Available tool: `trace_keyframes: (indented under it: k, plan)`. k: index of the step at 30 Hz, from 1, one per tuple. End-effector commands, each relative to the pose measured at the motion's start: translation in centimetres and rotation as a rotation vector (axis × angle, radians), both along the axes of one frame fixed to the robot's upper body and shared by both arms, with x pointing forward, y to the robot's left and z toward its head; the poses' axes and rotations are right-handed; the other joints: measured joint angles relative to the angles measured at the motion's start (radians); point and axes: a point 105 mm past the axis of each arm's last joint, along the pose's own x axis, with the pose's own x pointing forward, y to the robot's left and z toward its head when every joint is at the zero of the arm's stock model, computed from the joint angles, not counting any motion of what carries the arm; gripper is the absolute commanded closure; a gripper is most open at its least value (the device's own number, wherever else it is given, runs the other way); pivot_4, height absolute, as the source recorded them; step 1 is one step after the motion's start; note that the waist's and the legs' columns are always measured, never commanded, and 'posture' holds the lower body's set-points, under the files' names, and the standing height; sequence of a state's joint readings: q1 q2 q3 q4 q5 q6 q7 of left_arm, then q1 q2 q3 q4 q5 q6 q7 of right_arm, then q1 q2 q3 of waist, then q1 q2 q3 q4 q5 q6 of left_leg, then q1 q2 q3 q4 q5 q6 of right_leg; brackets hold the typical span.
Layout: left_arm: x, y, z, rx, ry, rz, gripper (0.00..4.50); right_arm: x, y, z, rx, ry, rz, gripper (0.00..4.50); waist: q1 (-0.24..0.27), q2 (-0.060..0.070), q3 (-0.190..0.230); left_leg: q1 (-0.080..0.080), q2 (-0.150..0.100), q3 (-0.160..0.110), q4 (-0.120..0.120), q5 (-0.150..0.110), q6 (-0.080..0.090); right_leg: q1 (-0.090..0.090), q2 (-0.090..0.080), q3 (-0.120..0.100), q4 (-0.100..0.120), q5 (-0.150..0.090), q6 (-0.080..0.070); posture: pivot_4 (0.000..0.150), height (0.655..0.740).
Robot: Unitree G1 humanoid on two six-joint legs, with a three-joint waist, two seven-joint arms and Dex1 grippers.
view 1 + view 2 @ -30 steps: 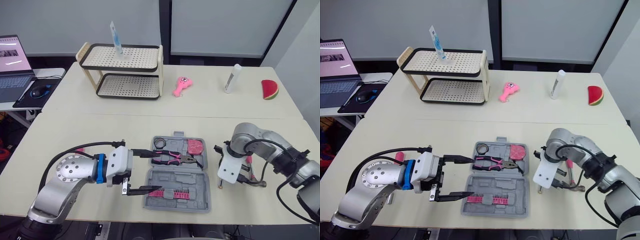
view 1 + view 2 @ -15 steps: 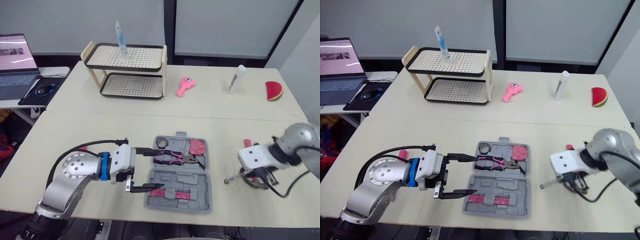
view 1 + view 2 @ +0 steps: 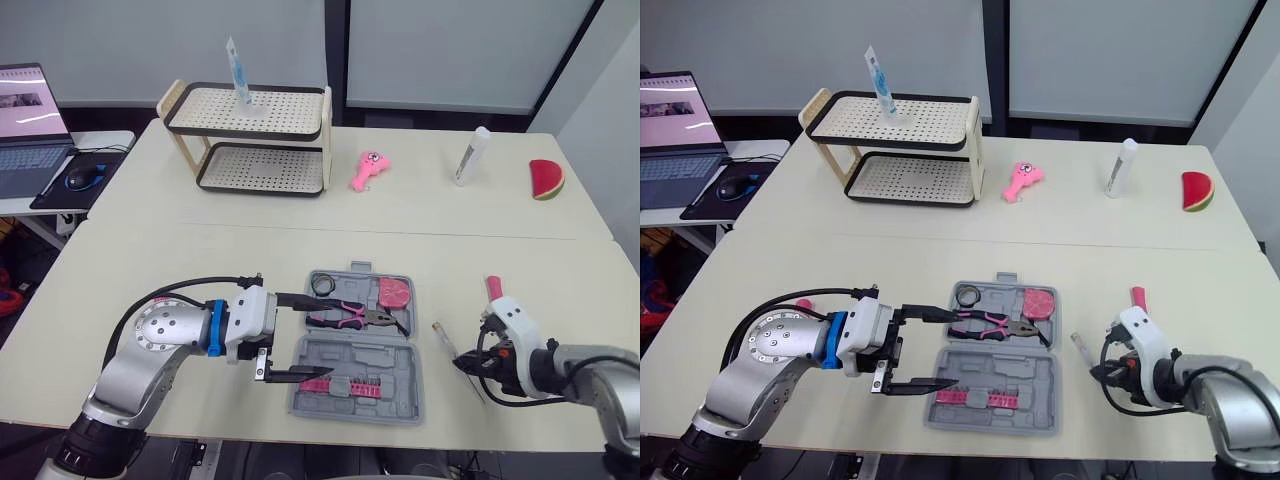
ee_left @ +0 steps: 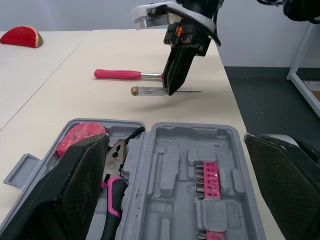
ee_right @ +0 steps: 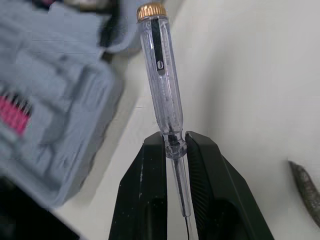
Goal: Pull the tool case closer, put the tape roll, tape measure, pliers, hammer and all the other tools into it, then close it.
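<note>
The grey tool case (image 3: 356,348) lies open near the table's front edge. In its far half are the tape roll (image 3: 320,287), the pink-handled pliers (image 3: 345,315) and the pink tape measure (image 3: 392,293); a pink bit strip (image 3: 338,386) sits in the near half. My left gripper (image 3: 302,338) is open above the case's left side. Right of the case, my right gripper (image 5: 174,142) is shut on a clear-handled screwdriver (image 5: 160,75), also seen as the screwdriver (image 3: 445,338), held just above the table. The pink-handled hammer (image 4: 117,74) lies behind it.
At the back stand a two-tier rack (image 3: 250,140) with a tube on top, a pink toy (image 3: 367,170), a white bottle (image 3: 466,157) and a watermelon slice (image 3: 546,178). A laptop (image 3: 22,110) sits on a side desk at the left.
My right gripper has left the spot beside the hammer, turned and moved a little toward the front edge, and now holds the screwdriver. The left gripper stays open at the case. The camera shifted slightly.
</note>
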State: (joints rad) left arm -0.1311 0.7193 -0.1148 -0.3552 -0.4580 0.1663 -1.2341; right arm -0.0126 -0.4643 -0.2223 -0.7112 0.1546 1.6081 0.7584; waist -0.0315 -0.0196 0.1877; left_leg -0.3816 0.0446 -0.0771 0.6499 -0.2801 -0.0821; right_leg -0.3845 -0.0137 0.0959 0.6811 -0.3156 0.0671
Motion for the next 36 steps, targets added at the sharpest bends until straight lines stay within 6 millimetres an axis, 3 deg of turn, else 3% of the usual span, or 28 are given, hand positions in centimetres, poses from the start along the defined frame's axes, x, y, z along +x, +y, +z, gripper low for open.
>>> trace_keyframes:
  k: [1, 14, 21, 23, 27, 36]
  plan:
    - [-0.2, -0.5, 0.5, -0.009, -0.035, -0.027, 0.00, 0.8, -1.4, 0.4, -0.073, -0.076, -0.173, 4.20, -0.001, 0.001, 0.000, 0.000, 0.000, 0.000, 0.000, 0.000, 0.000, 0.000, 0.000, 0.000, 0.000, 0.000, 0.000, 0.150, 0.7350]
    - [0.1, -1.1, 0.6, -0.006, -0.045, -0.043, 0.00, 4.3, -0.9, -0.3, -0.095, -0.085, -0.362, 4.20, -0.004, 0.002, -0.001, 0.001, 0.000, 0.000, -0.001, 0.000, 0.000, -0.001, 0.001, 0.000, 0.001, 0.000, 0.000, 0.150, 0.7350]
    - [0.1, -1.2, 0.7, -0.007, -0.046, -0.039, 0.00, 4.7, -1.2, -1.0, -0.116, -0.084, -0.400, 4.20, -0.008, 0.002, -0.001, 0.000, 0.000, 0.000, -0.001, 0.000, 0.000, -0.001, 0.001, 0.000, 0.000, 0.000, 0.000, 0.150, 0.7350]
    - [0.2, -1.2, 0.7, -0.009, -0.047, -0.038, 0.00, 4.7, -1.0, -1.2, -0.108, -0.080, -0.400, 3.48, -0.009, 0.002, -0.001, 0.001, 0.000, 0.000, -0.001, 0.000, 0.000, -0.001, 0.001, 0.000, 0.001, 0.000, 0.000, 0.150, 0.7350]
    - [0.3, -1.3, 0.8, -0.018, -0.049, -0.035, 0.00, 4.6, -0.6, -1.0, -0.091, -0.092, -0.395, 2.64, -0.011, 0.002, -0.001, 0.001, 0.001, 0.000, -0.001, 0.000, 0.000, -0.001, 0.001, 0.000, 0.001, 0.000, 0.000, 0.150, 0.7350]
    - [1.3, -1.1, 2.4, -0.109, -0.012, 0.034, 0.00, 3.1, -0.2, 2.4, -0.156, -0.326, -0.112, 0.55, -0.010, 0.002, -0.002, 0.000, 0.000, 0.000, 0.000, 0.000, 0.000, 0.000, 0.001, 0.000, 0.002, 0.000, 0.000, 0.150, 0.7350]
